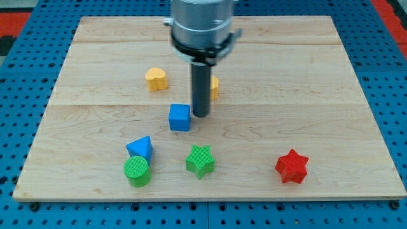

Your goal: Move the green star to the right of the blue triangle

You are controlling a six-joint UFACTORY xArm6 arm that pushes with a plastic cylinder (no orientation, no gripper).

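Grey metal cylinder housing with black collar ring; straight dark rod ending in blunt tip.

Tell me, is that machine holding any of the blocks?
No, nothing is held. My tip is a bare rod end, just right of the blue cube; the green star lies apart, nearer the view's bottom.

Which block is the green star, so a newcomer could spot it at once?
Start at the wooden board's bottom edge, left of centre. There the blue triangle sits above a green cylinder; the green star lies to their right, apart. It alone is green with points.
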